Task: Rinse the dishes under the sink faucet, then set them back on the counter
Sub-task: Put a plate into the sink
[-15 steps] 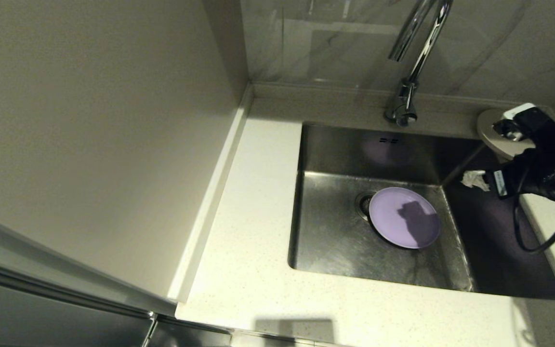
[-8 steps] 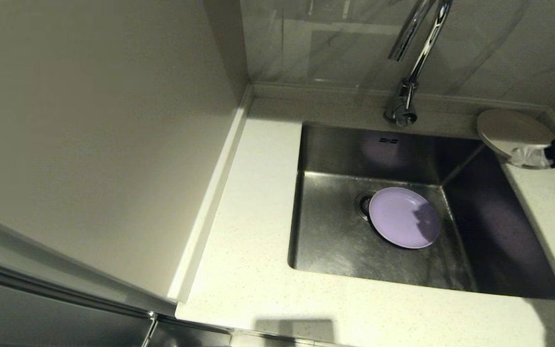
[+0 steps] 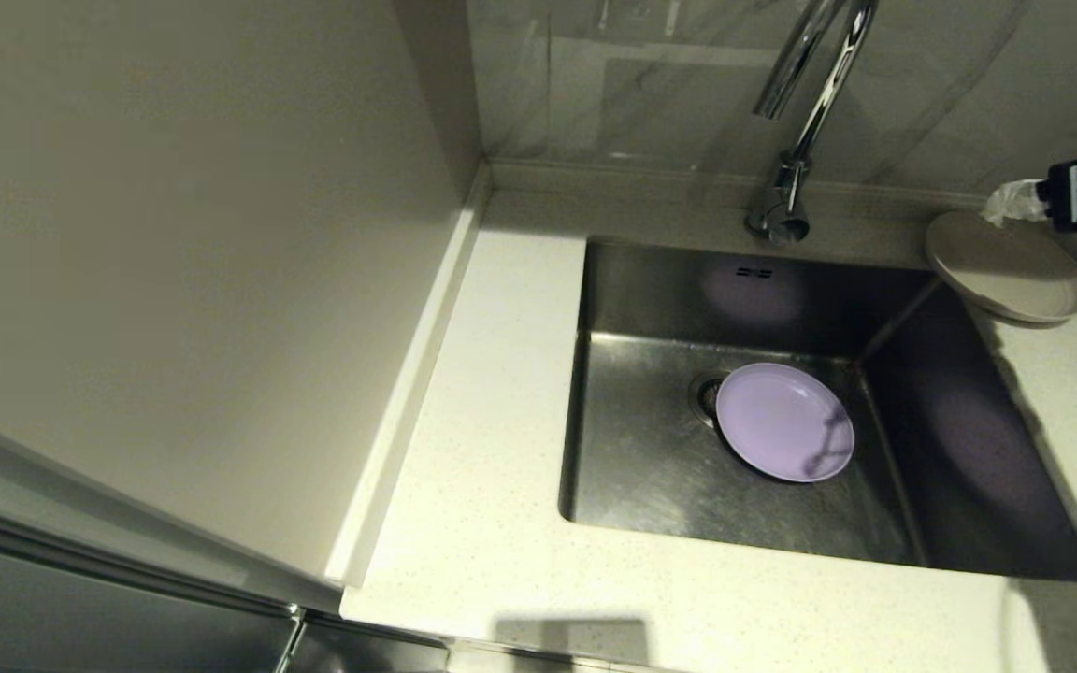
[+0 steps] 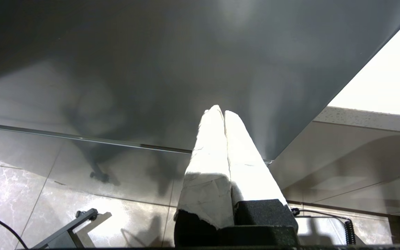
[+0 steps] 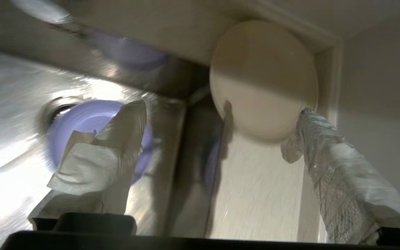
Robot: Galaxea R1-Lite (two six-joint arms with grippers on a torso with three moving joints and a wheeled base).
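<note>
We saw the pale cream speckled stone tabletop (image 3: 492,523) wrapping the deep rectangular brushed stainless-steel sink (image 3: 660,467), with a tall shiny chrome gooseneck faucet (image 3: 796,121) rising from its cylindrical base behind the basin's back edge. On the sink floor lay the round lavender-purple plate (image 3: 784,422), flat, its edge partly covering the round metal drain strainer (image 3: 707,394); two small overflow slots (image 3: 754,273) showed on the back wall. The round beige plate (image 3: 1006,266) rested on the tabletop at the sink's far right corner, its rim overhanging the basin slightly. The right tool (image 5: 221,111) hung above that corner, its tape-wrapped fingers (image 5: 113,146) spread wide with nothing between them, one over the sink and the other beside the beige plate. The left tool (image 4: 223,114) sat parked low beside the cabinet front, its white-wrapped fingers pressed together and empty. We did not see a bowl.
</note>
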